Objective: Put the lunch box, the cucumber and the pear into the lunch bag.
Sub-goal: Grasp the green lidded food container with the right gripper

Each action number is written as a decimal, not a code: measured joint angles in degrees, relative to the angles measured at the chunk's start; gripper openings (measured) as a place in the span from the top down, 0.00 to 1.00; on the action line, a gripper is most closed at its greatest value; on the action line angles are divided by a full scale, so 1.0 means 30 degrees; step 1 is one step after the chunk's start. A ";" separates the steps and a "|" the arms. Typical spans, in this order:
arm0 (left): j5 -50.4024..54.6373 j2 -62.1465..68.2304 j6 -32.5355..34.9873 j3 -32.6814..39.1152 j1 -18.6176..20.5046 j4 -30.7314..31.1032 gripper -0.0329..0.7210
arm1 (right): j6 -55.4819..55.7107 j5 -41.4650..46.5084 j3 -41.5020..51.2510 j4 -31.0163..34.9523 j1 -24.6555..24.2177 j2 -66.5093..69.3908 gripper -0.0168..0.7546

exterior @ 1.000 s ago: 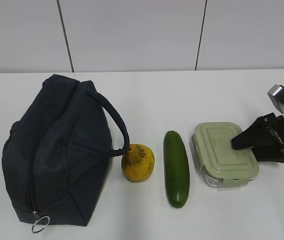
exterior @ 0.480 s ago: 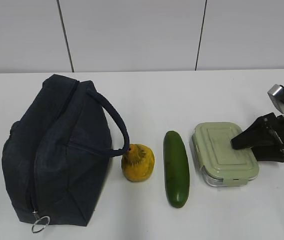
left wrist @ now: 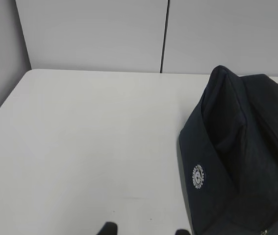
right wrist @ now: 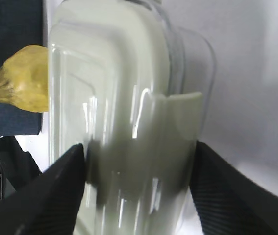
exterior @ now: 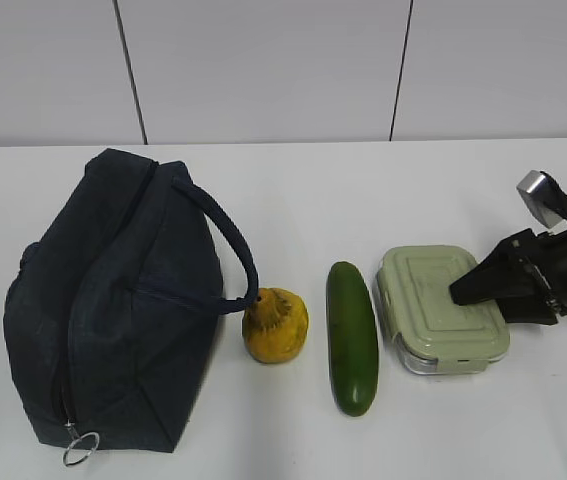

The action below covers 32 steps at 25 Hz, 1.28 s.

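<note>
Shifted left, the lunch box (exterior: 441,322) sits pinched between the right gripper (right wrist: 136,169) jaws.

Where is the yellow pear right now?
In the exterior view the pear sits on the white table left of centre, between the lunch bag on its left and the cucumber on its right, beside the bag's handle.

My work surface is a plain white table (exterior: 293,190) that runs back to a pale panelled wall. Four things lie directly on it in a row. On the far left sits the dark navy lunch bag (exterior: 113,300), its loop handle drooping to the right. Just beside that handle stands the yellow pear (exterior: 275,327). Right of the pear lies the cucumber (exterior: 352,337), lengthwise near to far. The green-lidded lunch box (exterior: 443,310) rests near it on the right.
</note>
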 joint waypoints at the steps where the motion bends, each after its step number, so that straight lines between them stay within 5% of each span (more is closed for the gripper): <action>1: 0.0000 0.0000 0.0000 0.0000 0.0000 0.0000 0.65 | 0.0000 0.0000 0.0000 0.0000 0.0000 0.0000 0.32; 13: 0.0000 0.0000 0.0000 0.0000 0.0000 0.0000 0.65 | 0.0106 0.0319 0.0000 -0.0037 0.0000 0.0000 0.46; 32: 0.0000 0.0000 0.0000 0.0000 0.0000 0.0000 0.65 | 0.0142 0.0362 0.0000 -0.0037 0.0000 0.0000 0.48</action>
